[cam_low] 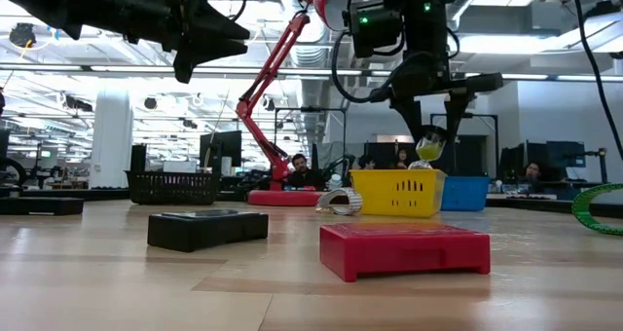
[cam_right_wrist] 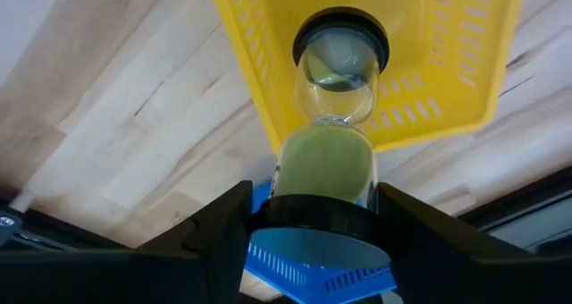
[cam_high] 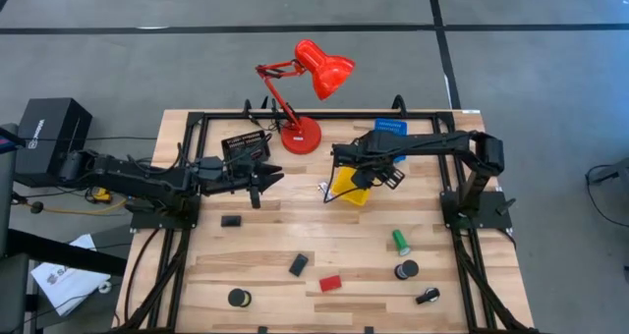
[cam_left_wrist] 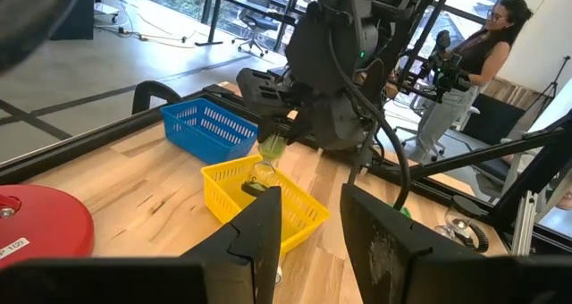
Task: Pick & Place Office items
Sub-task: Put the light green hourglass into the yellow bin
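Observation:
My right gripper (cam_high: 360, 179) is over the yellow tray (cam_high: 346, 193), shut on a small hourglass (cam_right_wrist: 332, 116) with black end caps and green sand. The hourglass's lower end (cam_left_wrist: 255, 188) reaches down inside the yellow tray (cam_left_wrist: 295, 216). My left gripper (cam_high: 263, 177) hovers open above the table, between the black tray (cam_high: 246, 145) and the yellow one, touching nothing. On the near table are a red block (cam_low: 404, 248), two black blocks (cam_high: 231, 219) (cam_high: 298, 264), two upright hourglasses with black end caps (cam_high: 238, 298) (cam_high: 406, 270) and a green cylinder (cam_high: 401, 242). My right gripper pinches the hourglass by its upper black end cap (cam_right_wrist: 313, 216), one finger (cam_right_wrist: 214, 237) on either side. The fingers come from above, pointing down. The hourglass hangs upright below them, green sand in the upper bulb (cam_left_wrist: 273, 147). Whether its lower cap touches the tray floor cannot be told.
The tall red desk lamp (cam_high: 301, 136) stands at the far edge between the arms. A blue tray (cam_high: 390, 128) sits just beyond the yellow one. A silvery clip (cam_high: 322, 189) lies left of the yellow tray, a dark clip (cam_high: 427, 296) near the front right. People stand beyond the table.

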Controlling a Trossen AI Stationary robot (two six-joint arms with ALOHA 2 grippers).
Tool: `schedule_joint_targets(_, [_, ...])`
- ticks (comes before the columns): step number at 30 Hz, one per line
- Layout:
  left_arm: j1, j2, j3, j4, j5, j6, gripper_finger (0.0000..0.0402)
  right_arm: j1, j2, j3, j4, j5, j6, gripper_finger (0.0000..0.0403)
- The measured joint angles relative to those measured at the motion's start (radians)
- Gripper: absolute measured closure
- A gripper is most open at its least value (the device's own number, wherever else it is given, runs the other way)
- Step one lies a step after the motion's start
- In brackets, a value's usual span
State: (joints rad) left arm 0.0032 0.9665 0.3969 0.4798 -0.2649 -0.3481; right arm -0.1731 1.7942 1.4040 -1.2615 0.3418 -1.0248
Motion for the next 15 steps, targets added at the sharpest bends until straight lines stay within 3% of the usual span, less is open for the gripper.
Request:
schedule_joint_targets(4, [0.0,0.0,0.0,0.0,0.0,0.0,0.0289,0.0,0.052,-0.001,-0.022,0.006,0.008,0.0206])
schedule_joint_targets(10, [-0.002,0.0,0.0,0.001,0.0,0.0,0.0289,0.023,0.158,0.02,-0.111,0.15,-0.007,0.0182])
schedule_joint_targets(15, [-0.004,0.0,0.0,0.002,0.0,0.0,0.0289,0.023,0.169,0.064,-0.11,0.124,-0.023,0.0205])
